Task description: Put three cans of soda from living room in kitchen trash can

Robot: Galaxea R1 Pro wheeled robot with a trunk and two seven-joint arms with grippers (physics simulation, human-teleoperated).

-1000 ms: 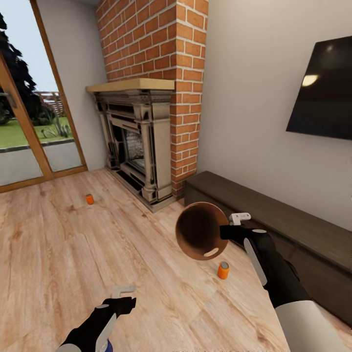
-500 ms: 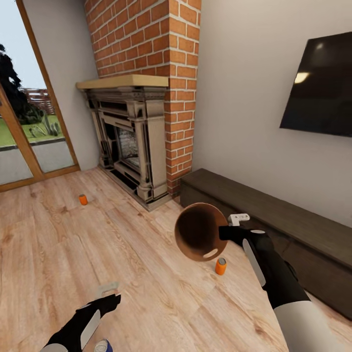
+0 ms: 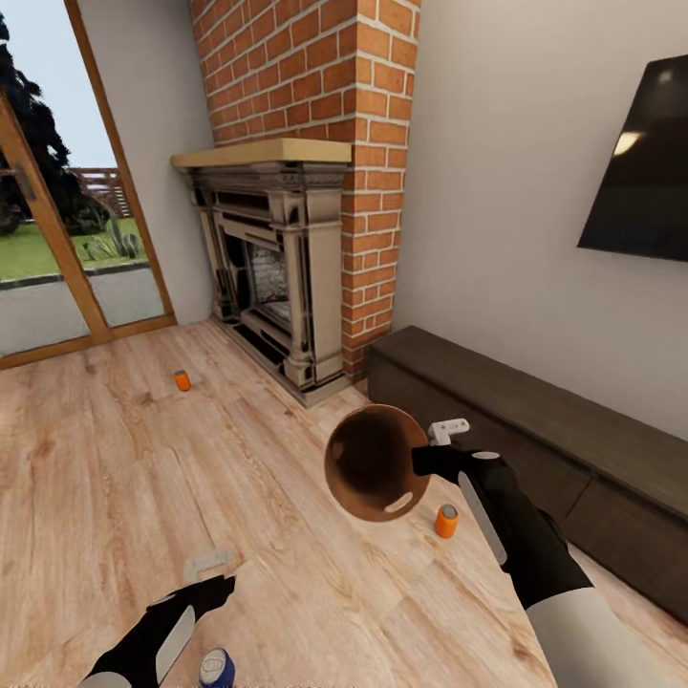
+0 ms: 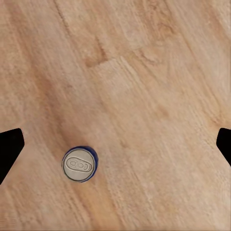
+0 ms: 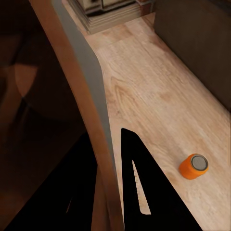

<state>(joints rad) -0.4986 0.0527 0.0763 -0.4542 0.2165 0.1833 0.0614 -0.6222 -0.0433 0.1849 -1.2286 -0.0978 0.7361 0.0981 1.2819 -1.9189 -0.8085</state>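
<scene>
While the right tool [image 3: 432, 451] pinches the rim of the trash can [image 3: 368, 459], the bin hangs tipped on its side above the wood floor [image 3: 115, 478], its brown inside turned toward the head camera. In the right wrist view the bin's grey wall [image 5: 79, 82] runs between the two dark fingers [image 5: 139, 183], which are closed on it.

One orange can [image 3: 445, 521] stands upright on the floor just beside the dark low bench [image 3: 535, 430], nearly under the hanging bin; the right wrist view shows its grey top [image 5: 194, 166]. A second orange can [image 3: 182, 380] stands well apart, out on the open floor between the fireplace [image 3: 272, 277] and the glass door [image 3: 57, 239].

The blue can [image 3: 217, 667] stands upright at the near edge of the floor, just beside the left arm. The left tool [image 3: 212, 569] hovers over the boards with nothing in it. In the left wrist view the blue can's top [image 4: 79, 164] sits between the fingertips [image 4: 8, 149] at the edges, spread wide, though how far above it they hang is hard to judge.

A dark screen [image 3: 640, 162] hangs on the wall above the bench, and the brick chimney [image 3: 315, 76] rises over the mantel.
</scene>
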